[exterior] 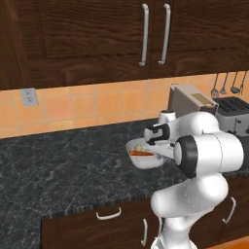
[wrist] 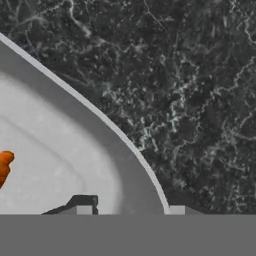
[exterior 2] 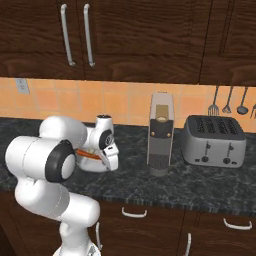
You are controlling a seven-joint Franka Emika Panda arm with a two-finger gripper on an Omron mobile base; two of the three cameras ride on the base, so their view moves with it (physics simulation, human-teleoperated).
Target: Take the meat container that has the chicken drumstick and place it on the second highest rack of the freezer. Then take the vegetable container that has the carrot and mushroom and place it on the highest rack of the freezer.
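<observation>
A white vegetable container (exterior: 146, 163) (exterior 2: 95, 165) sits on the dark counter (wrist: 200, 100), about midway between the wall and the front edge. A thin orange carrot (exterior: 142, 153) (exterior 2: 89, 154) (wrist: 4, 167) and a pale mushroom (exterior: 139, 147) lie inside it. My gripper (exterior: 163, 151) (exterior 2: 110, 161) (wrist: 130, 209) comes down on the container's right rim. In the hand view one fingertip is inside the grey wall (wrist: 100, 150) and the other outside it, still open around the wall. The container rests on the counter. The freezer, its racks and the chicken drumstick are out of view.
A tall beige coffee machine (exterior 2: 161, 135) (exterior: 187, 99) and a silver toaster (exterior 2: 214, 140) (exterior: 233, 109) stand to the right of the container. Utensils (exterior 2: 227, 102) hang on the tiled wall. Dark wall cabinets (exterior: 146, 34) hang overhead. A wall outlet (exterior: 29, 97) is at the left.
</observation>
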